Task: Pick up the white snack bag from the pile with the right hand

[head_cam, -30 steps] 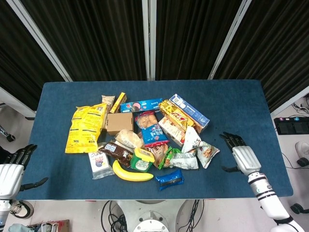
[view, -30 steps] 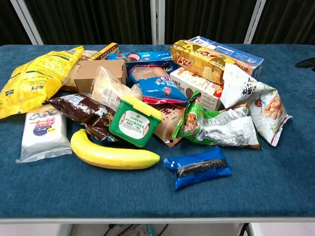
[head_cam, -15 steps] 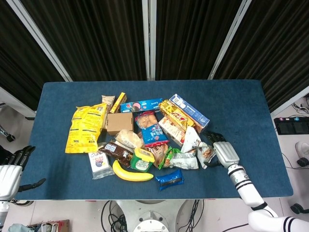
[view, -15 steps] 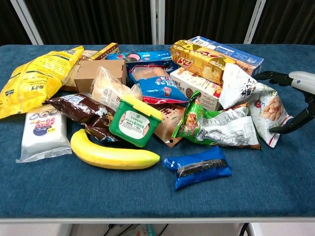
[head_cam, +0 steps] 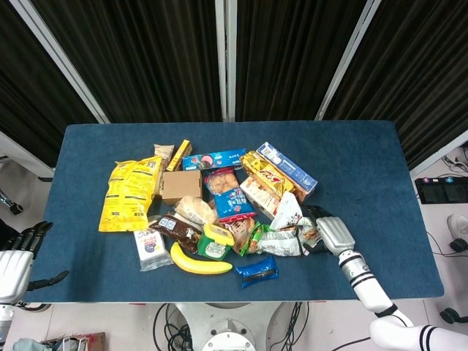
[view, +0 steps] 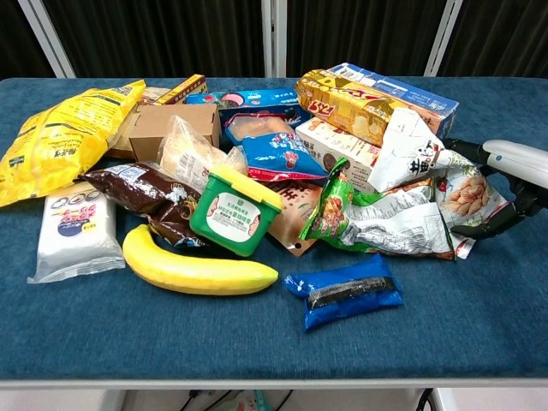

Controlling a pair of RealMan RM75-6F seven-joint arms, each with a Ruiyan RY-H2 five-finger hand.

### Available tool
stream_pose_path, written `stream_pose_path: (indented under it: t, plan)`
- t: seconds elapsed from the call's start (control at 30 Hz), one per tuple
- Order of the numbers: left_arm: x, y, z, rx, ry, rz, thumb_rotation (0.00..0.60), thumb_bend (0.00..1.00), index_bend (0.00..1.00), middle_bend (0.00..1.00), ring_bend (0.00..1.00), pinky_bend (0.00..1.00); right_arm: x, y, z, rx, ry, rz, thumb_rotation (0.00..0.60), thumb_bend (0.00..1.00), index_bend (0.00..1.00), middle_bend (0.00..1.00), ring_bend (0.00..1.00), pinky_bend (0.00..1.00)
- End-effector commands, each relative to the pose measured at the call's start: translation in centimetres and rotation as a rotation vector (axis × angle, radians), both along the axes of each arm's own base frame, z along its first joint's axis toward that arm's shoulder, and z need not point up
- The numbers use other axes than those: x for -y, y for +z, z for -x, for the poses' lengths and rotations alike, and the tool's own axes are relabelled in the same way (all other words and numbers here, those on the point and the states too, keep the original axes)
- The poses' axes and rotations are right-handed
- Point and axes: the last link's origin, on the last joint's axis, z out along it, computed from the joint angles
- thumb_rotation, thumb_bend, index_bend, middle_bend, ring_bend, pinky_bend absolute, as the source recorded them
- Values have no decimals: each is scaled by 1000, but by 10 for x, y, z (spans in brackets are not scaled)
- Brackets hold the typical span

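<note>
The white snack bag [head_cam: 289, 211] [view: 418, 157] lies at the right edge of the pile, its nut-printed end pointing right. My right hand [head_cam: 330, 233] [view: 511, 162] is at that end. Its fingers [view: 460, 146] reach over the top of the bag and the thumb [view: 495, 226] curls under it, so the hand is starting to close around the crumpled end. The bag still rests on the pile and the blue table [head_cam: 365, 168]. My left hand [head_cam: 17, 257] hangs off the table's near-left corner with its fingers apart, holding nothing.
A green and silver bag [view: 385, 221] lies against the white bag's left side. The gold box [view: 347, 101] and blue box [view: 394, 90] sit behind it. A blue packet [view: 347, 291], banana [view: 195, 270] and green tub [view: 234, 211] lie nearer the front edge.
My right hand has moved left from the table's right side onto the white bag and begun to close around its end. The bag is pushed left and crumpled. The left hand has barely moved.
</note>
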Motion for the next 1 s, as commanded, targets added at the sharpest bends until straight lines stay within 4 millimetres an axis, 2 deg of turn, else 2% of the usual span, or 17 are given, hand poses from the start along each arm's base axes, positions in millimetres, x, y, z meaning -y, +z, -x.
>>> stream_pose_path:
  t: [0.03,0.23,0.33,0.6,0.73,1.0]
  plan:
    - [0,0,0,1,0,1,442,0,106,104,134,269,0,0,0,5,6,-1,600,197,239,249,246,430]
    - [-1,0,-1,1,-1,3,449,0,108,104,134,270,0,1,3,-3,15,16,600,254,542,453,448,633]
    - [-1,0,-1,1,0,2,461,0,108,104,134,270,0,3,3,-5,14,32,600,286,619,504,494,676]
    - [-1,0,0,2,5,3,474,0,108,104,133,271,-2,17,7,4,40,115,600,328,732,582,571,746]
    - [-2,-1,0,3,3,4,479,0,109,104,133,271,-5,27,10,19,48,141,600,342,756,600,589,765]
    - [-2,1,-2,5,-2,0,478,0,109,104,134,271,-16,63,1,89,128,238,600,353,763,607,596,769]
